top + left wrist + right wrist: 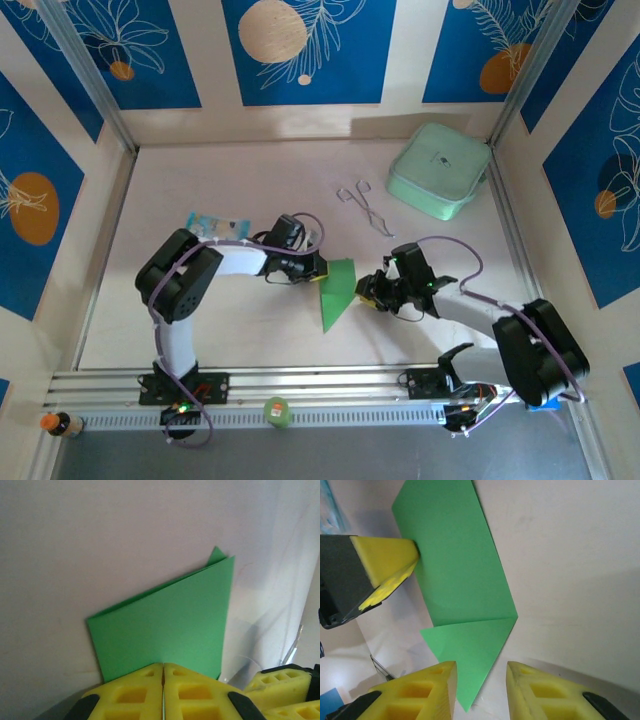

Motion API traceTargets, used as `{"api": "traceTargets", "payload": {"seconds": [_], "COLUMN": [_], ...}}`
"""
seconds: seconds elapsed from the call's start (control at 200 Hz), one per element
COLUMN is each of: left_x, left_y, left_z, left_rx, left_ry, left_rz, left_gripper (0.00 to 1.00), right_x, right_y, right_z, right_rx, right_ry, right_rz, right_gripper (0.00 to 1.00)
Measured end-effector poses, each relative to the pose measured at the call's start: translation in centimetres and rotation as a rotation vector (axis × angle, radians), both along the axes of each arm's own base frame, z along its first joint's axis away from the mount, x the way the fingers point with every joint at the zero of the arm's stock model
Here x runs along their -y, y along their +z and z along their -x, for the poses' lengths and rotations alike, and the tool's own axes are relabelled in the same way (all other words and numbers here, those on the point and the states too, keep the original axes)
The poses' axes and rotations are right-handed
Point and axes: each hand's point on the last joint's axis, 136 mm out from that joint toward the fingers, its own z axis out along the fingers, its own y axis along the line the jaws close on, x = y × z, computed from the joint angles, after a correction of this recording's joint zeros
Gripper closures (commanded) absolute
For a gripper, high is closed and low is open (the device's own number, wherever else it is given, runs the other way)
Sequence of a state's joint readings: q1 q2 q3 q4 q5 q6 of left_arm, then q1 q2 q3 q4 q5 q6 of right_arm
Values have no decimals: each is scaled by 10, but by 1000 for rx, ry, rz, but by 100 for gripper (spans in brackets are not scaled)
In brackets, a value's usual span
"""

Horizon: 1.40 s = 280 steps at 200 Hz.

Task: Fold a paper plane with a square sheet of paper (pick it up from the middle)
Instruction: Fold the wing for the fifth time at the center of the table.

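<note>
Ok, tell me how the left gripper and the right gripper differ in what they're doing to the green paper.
The left gripper has its jaws shut on the edge of the folded green paper; the right gripper has its jaws apart, gripping nothing. The left gripper is at the paper's left side, the right gripper at its right, with a paper corner showing between its jaws. Both have yellow jaws and are low by the paper.

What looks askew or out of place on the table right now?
One thing: the folded square sheet of paper, pinched at its edge by the left gripper, has layers that don't line up. A small corner of another layer pokes past the far fold. Nothing looks spilled or torn.
</note>
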<state>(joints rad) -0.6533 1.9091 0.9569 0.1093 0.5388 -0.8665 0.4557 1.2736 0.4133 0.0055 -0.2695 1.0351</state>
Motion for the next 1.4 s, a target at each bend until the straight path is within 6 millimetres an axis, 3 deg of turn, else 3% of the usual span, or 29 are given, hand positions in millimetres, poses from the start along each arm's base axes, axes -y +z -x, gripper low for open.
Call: {"api": "traceTargets", "payload": {"seconds": [0.17,0.55,1.09,1.4], "left_x": [-1,-1,-1,-1], "left_y": [-3,-2,-1,-1], "left_z": [1,1,1,1], "left_rx": [12,23,22,22], "left_ry": [0,7,6,6], "left_rz": [25,49,51,51], "left_gripper": [92,92,92,92], "right_x": [-6,-6,-12,-23], "right_y": [-2,-15,9,6], "right_z": [-4,-4,-35,-39], "right_rx": [-19,-87,45,52], "right_ry": [27,27,73,177], "right_rz": [-5,-12,-132,-185], "right_gripper": [62,62,64,64]}}
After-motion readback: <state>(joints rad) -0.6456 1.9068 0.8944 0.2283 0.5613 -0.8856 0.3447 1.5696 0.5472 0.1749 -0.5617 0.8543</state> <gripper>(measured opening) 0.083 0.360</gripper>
